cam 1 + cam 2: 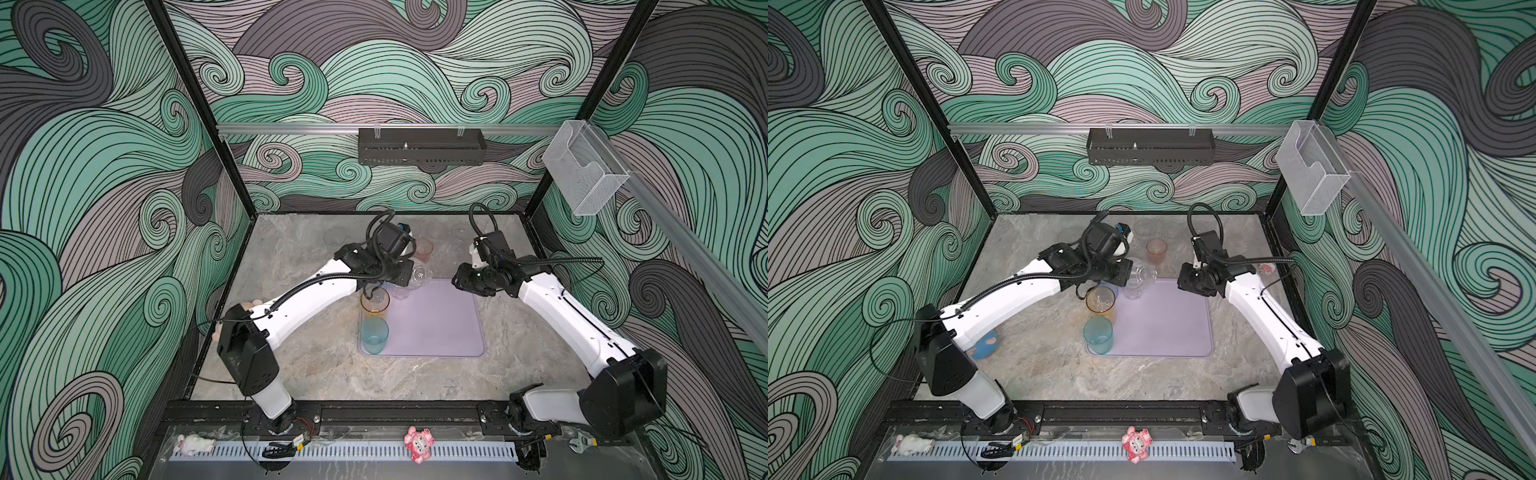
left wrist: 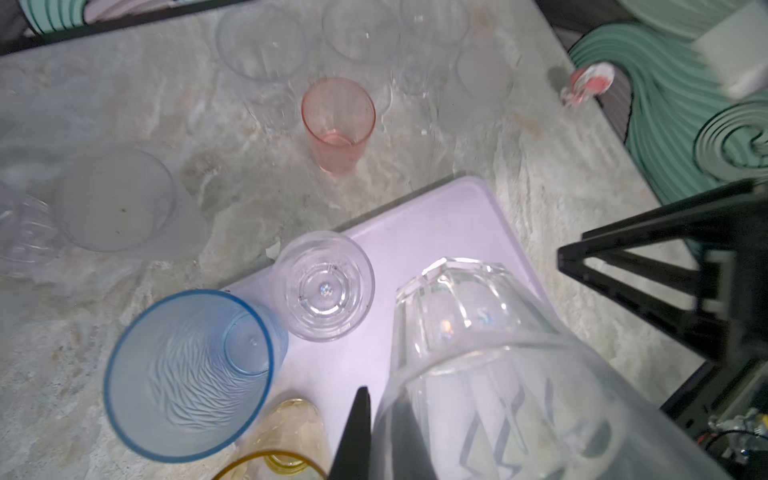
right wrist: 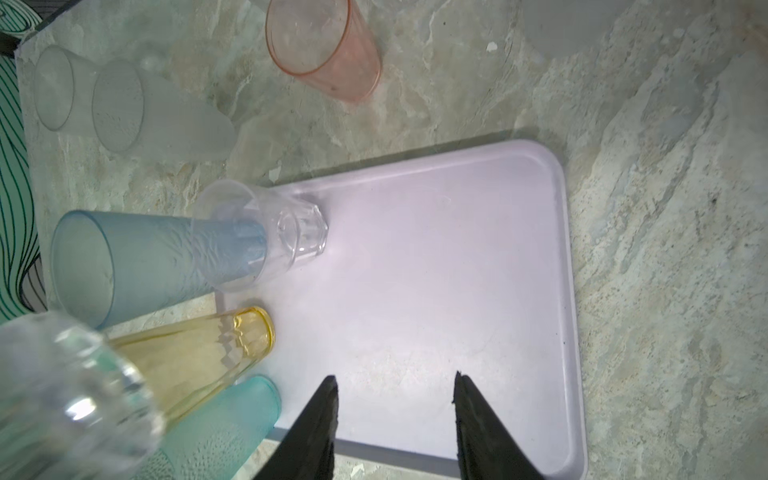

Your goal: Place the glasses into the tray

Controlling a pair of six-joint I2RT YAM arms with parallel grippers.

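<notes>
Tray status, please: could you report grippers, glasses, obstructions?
Left gripper shut on clear glass above tray. Right gripper open, empty. Pink glass on table. Nothing blocking.

My left end effector is pinched on the wall of a clear faceted tumbler. One black finger is outside, and the other shows dark through the wall. The tumbler hangs tilted over the lilac tray, its base pointing away from me. A small clear tumbler stands upright in the tray's corner. A blue tumbler is just beside it; I cannot tell whether its base is on the tray. An amber tumbler is next to the blue one, at the tray's edge. Off the tray, on the table, stand a pink tumbler and a frosted tumbler. Blurred clear tumblers stand beyond.
</notes>
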